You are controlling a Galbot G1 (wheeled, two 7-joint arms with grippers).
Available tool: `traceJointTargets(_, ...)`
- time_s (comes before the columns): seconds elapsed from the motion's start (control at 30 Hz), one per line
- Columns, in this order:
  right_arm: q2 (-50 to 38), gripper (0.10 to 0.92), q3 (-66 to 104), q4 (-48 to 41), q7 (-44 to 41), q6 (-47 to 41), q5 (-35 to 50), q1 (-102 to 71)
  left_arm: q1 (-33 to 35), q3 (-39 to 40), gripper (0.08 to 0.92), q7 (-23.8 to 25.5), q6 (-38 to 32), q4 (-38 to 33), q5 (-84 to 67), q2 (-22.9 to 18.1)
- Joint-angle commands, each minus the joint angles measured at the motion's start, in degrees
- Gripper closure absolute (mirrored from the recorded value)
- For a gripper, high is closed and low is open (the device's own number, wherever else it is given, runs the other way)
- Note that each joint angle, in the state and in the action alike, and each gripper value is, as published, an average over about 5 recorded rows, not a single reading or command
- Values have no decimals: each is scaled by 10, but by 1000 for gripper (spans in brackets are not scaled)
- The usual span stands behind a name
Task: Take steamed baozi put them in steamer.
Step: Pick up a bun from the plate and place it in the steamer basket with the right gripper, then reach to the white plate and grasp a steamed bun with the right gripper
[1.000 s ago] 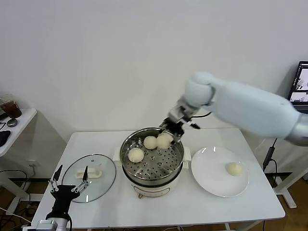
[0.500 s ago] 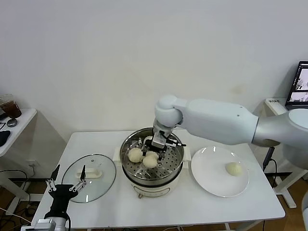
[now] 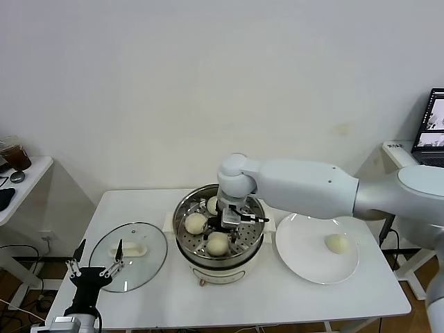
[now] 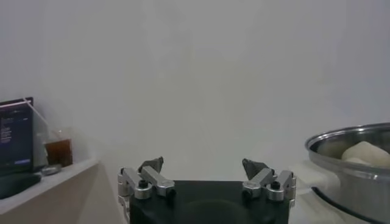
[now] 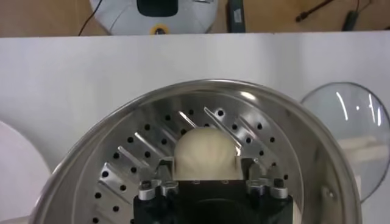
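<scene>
The steamer point(image 3: 178, 220) stands mid-table with its perforated tray showing. My right gripper point(image 3: 221, 234) reaches down into it and is opening around a steamed baozi point(image 3: 218, 243), low over the front of the tray. In the right wrist view the gripper point(image 5: 205, 163) has its fingers on both sides of that bun point(image 5: 206, 149), inside the steamer point(image 5: 122, 115). Two more baozi point(image 3: 196, 223) point(image 3: 212, 205) lie on the tray behind. A fourth baozi point(image 3: 338, 243) lies on the white plate point(image 3: 305, 253). My left gripper point(image 3: 97, 266) is open and empty at the table's front left.
The glass lid point(image 3: 132, 263) with a white handle lies left of the steamer, right by my left gripper. The plate is right of the steamer. A side table point(image 3: 21, 180) stands at the far left. The left wrist view shows the steamer's wall point(image 4: 347, 167).
My right gripper has carried the baozi from the steamer's far rim down and forward to the front of the tray. The left arm has not moved.
</scene>
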Motion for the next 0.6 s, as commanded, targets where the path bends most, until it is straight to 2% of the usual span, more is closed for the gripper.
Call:
traceJointTargets(0.03, -39, 240, 28, -1, 1, -23, 22, 37, 0, -1, 177, 0, 0, -2, 0, 2)
traceJointTargets(0.17, -90, 205, 49, -7, 4, -116, 52, 66, -2, -2, 177, 1, 1, -3, -2, 5)
traceJointTargets(0.4, -209, 203, 58, 27, 27, -380, 128, 74, -3, 0, 177, 2, 2, -6, -2, 11)
traceJointTargets(0.6, -318, 203, 84, 77, 8, -474, 121, 45, -4, 2, 177, 3, 1, -2, -3, 18)
